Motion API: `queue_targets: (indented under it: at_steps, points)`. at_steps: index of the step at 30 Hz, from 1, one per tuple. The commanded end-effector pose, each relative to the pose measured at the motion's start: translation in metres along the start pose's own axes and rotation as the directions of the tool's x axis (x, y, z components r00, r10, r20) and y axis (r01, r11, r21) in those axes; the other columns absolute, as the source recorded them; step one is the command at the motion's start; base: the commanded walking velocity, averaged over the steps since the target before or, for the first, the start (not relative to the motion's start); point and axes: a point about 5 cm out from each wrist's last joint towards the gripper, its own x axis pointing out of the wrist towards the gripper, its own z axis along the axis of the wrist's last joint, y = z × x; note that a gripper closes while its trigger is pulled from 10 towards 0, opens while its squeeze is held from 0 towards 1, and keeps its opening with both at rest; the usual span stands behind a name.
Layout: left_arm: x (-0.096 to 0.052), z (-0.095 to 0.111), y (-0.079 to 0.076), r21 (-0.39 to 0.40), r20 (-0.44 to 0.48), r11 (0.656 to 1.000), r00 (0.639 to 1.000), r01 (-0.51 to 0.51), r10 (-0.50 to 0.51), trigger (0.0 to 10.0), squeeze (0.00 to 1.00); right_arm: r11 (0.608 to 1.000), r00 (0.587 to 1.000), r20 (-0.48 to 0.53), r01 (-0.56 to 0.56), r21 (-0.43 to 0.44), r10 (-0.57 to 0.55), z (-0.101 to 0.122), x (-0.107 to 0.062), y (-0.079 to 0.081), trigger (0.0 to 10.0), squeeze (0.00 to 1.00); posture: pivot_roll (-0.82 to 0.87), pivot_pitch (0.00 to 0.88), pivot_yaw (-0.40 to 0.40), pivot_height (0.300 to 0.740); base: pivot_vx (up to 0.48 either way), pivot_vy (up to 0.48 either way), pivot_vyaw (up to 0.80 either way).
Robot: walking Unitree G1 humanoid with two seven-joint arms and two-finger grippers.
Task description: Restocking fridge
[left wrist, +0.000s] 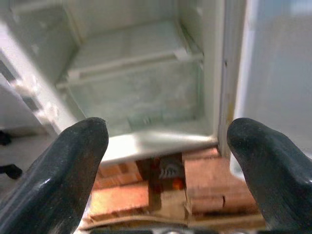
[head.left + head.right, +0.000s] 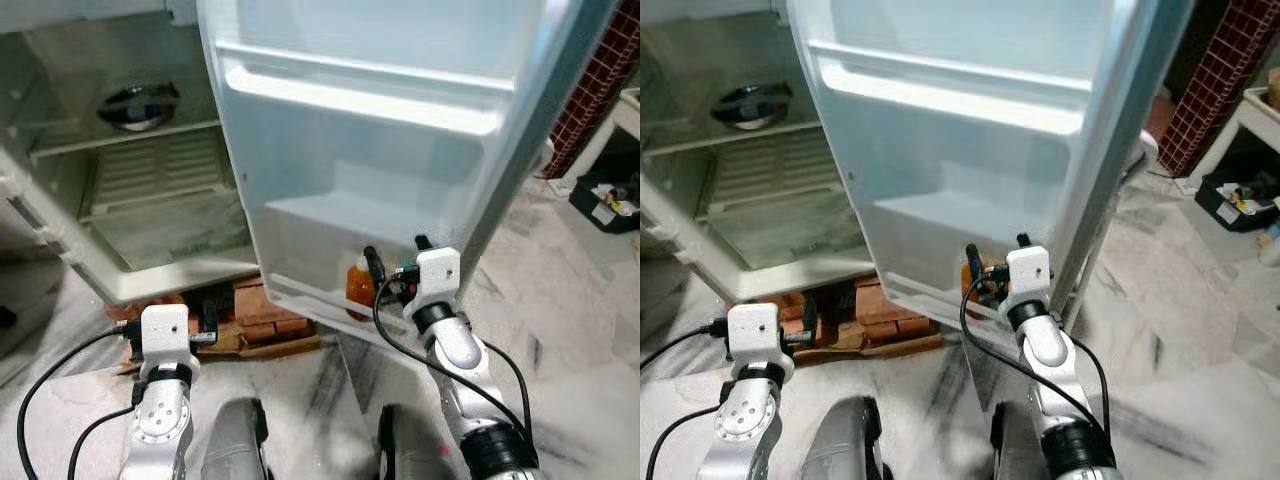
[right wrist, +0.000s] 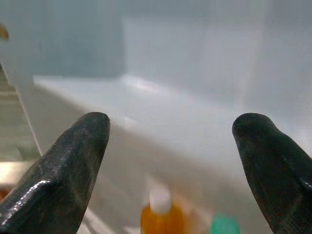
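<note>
Fridge [image 2: 130, 250] stands with its door [image 2: 380, 170] swung wide, the cabinet raised on a stack of red bricks [image 2: 265, 310] over a marble floor [image 2: 560, 330]. On an upper wire shelf inside sits a steel bowl [image 2: 135, 105]; what it holds cannot be made out. The slatted shelf below and the pale drawer under it look bare. In the door's lowest bin [image 2: 330, 300] stands an orange bottle [image 2: 360, 282] with a white cap, and the right wrist view shows a green-capped item [image 3: 225, 226] just beside it, too blurred to name. The right hand [image 2: 395, 262] is raised just in front of that bin, fingers spread apart, gripping nothing. The left hand [image 2: 168, 322] hovers low before the bricks, its fingers [image 1: 73, 165] likewise parted and empty. To the far right, a dark crate [image 2: 605, 200] on the floor holds mixed clutter.
</note>
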Motion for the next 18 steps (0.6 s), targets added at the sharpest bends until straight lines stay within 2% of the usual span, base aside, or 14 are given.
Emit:
queue_targets:
  at_steps: [1, 6, 11, 18]
  points:
    - [0.0, -0.001, 0.001, 0.01, -0.002, 1.0, 1.0, 0.001, -0.001, 10.0, 0.0, 1.0, 1.0, 0.029, -0.014, 0.002, 0.013, 0.009, 0.005, 0.002, 10.0, 0.0, 0.0, 0.0, 0.029, 0.714, 0.0, 0.0, 0.0]
    - [0.003, -0.002, 0.001, 0.012, -0.011, 1.0, 1.0, -0.007, 0.007, 10.0, 0.0, 1.0, 1.0, 0.019, -0.014, 0.013, 0.014, 0.008, 0.003, 0.003, 10.0, 0.0, -0.01, 0.0, 0.031, 0.74, 0.0, 0.0, 0.0]
    - [0.005, -0.005, 0.0, 0.024, -0.032, 1.0, 0.999, -0.015, 0.016, 10.0, 0.0, 0.999, 1.0, -0.001, -0.008, 0.034, 0.009, 0.005, 0.002, 0.003, 10.0, 0.0, -0.01, 0.0, 0.032, 0.74, 0.0, 0.0, 0.0]
    - [0.003, -0.007, -0.004, 0.028, -0.04, 1.0, 0.999, -0.003, 0.004, 10.0, 0.0, 0.995, 0.996, -0.051, -0.068, 0.078, 0.072, -0.003, -0.001, 0.013, 10.0, 0.0, -0.01, 0.0, 0.033, 0.74, 0.0, 0.0, 0.0]
